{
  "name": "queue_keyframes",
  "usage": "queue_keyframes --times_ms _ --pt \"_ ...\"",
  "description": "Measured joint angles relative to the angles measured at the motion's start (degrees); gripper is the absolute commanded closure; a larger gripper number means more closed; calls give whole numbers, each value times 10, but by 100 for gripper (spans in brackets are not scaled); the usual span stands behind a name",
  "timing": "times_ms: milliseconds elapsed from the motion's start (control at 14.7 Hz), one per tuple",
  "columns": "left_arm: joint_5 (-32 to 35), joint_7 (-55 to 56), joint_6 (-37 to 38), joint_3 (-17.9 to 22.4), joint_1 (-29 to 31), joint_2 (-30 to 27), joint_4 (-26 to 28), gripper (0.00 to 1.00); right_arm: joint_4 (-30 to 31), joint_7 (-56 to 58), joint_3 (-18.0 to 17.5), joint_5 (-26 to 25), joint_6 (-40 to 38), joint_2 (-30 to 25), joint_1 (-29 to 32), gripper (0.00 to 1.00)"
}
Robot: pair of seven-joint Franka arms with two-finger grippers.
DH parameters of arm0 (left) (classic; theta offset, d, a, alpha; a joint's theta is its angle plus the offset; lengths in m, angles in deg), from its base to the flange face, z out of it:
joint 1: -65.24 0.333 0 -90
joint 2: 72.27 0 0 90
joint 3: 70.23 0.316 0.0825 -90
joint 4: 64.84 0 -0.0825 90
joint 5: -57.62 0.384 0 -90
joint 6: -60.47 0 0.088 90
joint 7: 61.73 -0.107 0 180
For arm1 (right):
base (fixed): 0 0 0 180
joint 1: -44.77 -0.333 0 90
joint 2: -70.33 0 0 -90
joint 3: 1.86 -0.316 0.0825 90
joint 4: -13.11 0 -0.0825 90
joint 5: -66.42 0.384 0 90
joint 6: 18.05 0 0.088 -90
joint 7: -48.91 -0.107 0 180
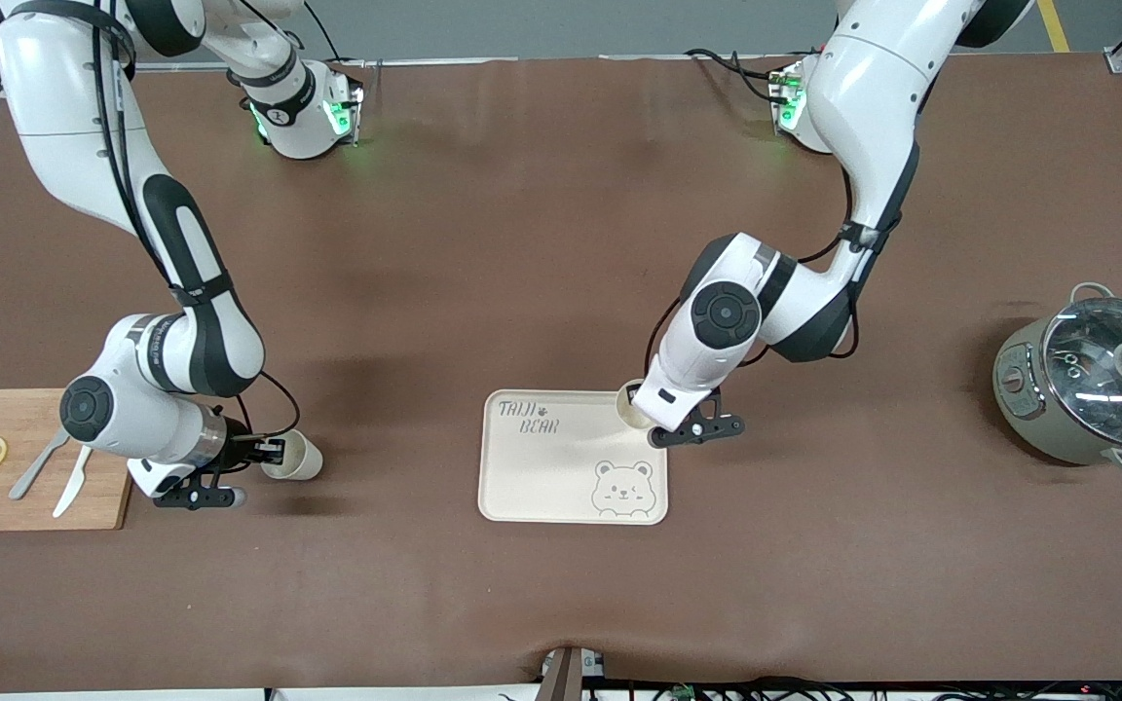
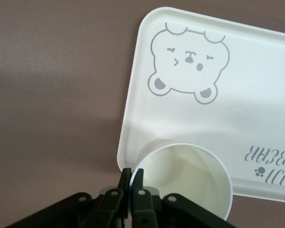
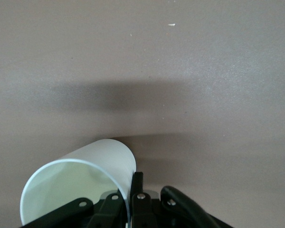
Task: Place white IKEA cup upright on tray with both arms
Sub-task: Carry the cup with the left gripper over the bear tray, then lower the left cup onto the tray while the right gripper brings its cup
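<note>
Pinching cup (image 2: 183, 178) rim over tray (image 2: 256, 95), left pincer (image 2: 132, 183), right pincer (image 3: 132, 187) clamping second cup (image 3: 78, 183)

White cup (image 3: 80, 183) tilted over brown table (image 3: 180, 71), rim pinched between right gripper (image 3: 132, 190) fingers (image 3: 137, 186).

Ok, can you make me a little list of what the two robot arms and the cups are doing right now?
left gripper: shut on the rim of a white cup, upright at the tray's edge
right gripper: shut on the rim of a second cup, tilted, beside the cutting board
tray: cream, bear drawing, mid-table
cutting board: lemon slices, two knives on it
pot: glass lid on, at the left arm's end
</note>
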Motion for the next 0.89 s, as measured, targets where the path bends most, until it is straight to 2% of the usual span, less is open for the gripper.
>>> queue_keyframes --times_ms 614,886 --pt "17 0 -3 7 -8 22 -32 100 -2 -1 0 0 0 0 0 100" --pt "30 19 -37 8 -9 33 -37 100 -21 -48 -4 1 -20 0 -12 100"
